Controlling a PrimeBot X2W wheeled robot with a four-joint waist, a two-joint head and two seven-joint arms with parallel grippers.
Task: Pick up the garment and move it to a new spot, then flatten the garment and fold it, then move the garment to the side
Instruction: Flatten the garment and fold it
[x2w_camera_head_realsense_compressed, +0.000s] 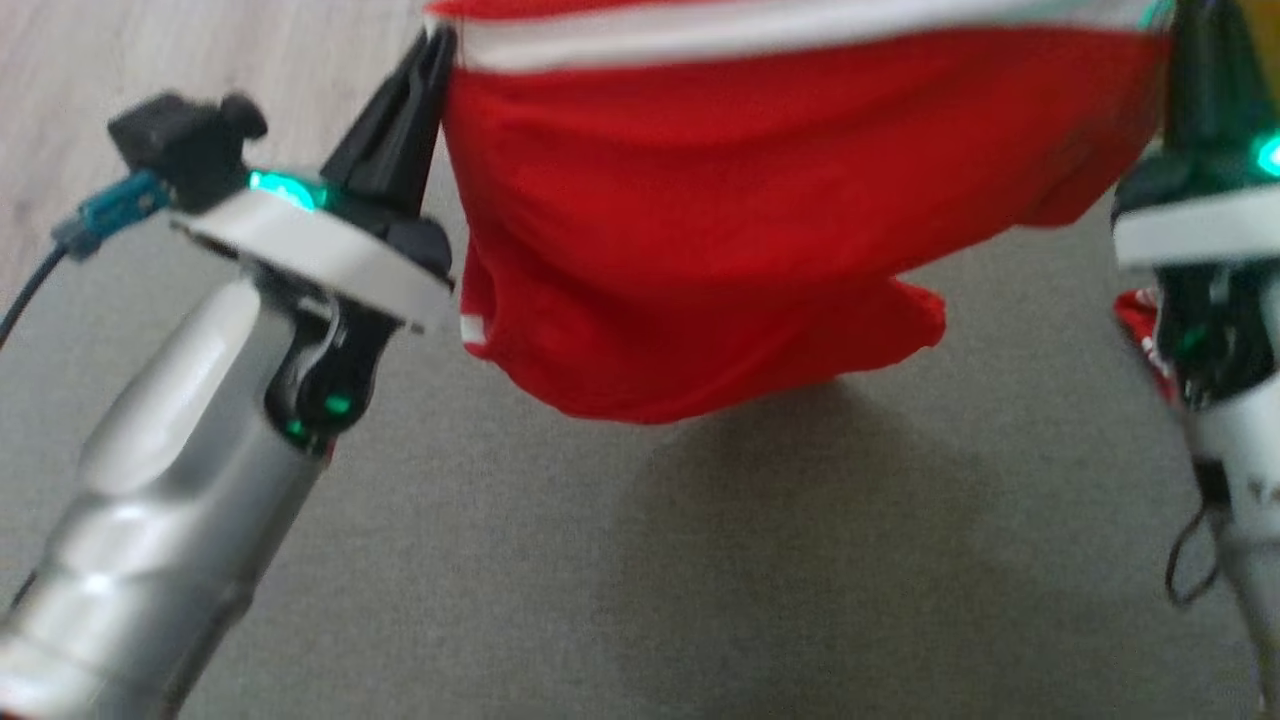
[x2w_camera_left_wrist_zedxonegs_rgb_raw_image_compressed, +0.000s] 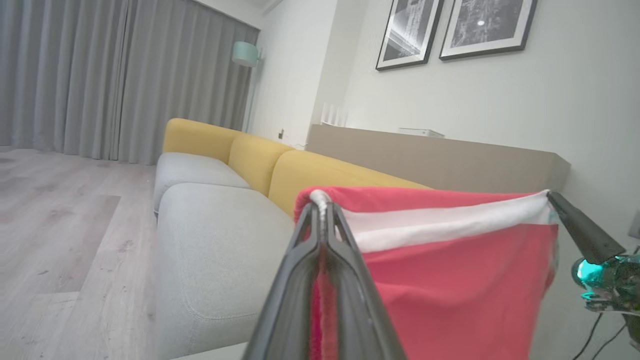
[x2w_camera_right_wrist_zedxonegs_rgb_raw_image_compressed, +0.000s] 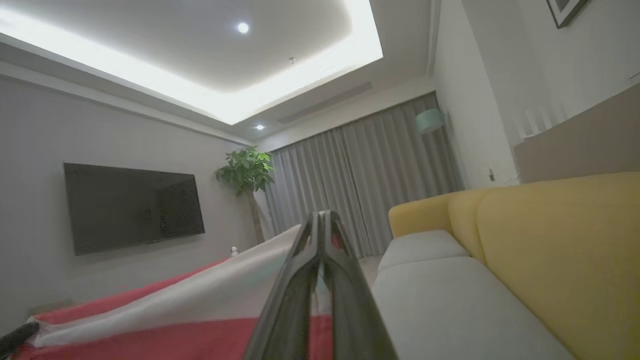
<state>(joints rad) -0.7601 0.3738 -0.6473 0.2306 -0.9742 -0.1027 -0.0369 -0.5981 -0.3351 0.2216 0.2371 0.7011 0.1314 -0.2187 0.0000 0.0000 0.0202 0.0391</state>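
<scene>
Right now my left pincer (x2w_camera_left_wrist_zedxonegs_rgb_raw_image_compressed: 322, 201) is pinched tight on one top corner of the garment (x2w_camera_head_realsense_compressed: 700, 250), its two long dark fingers pressed together with the white band caught between the tips. My right pincer (x2w_camera_right_wrist_zedxonegs_rgb_raw_image_compressed: 322, 216) is clamped just as narrowly on the opposite top corner, cloth squeezed between its smooth tapering fingers. Between the two the garment is pulled into a taut line along its upper edge, where a broad white stripe runs under a thin red border. Below that stripe the cloth is plain red, soft and matte, and it sags in a rounded belly with loose folds and a lumpy lower hem. It hangs in the air between my two wrists, above a grey cloth surface (x2w_camera_head_realsense_compressed: 700, 580) with a fine woven grain, and throws a dim shadow on it. Pale wood floor (x2w_camera_head_realsense_compressed: 200, 60) lies beyond that surface on my left. Farther off is a sofa (x2w_camera_left_wrist_zedxonegs_rgb_raw_image_compressed: 210, 240) with plump grey seat cushions and rounded yellow back cushions (x2w_camera_left_wrist_zedxonegs_rgb_raw_image_compressed: 255, 160).
</scene>
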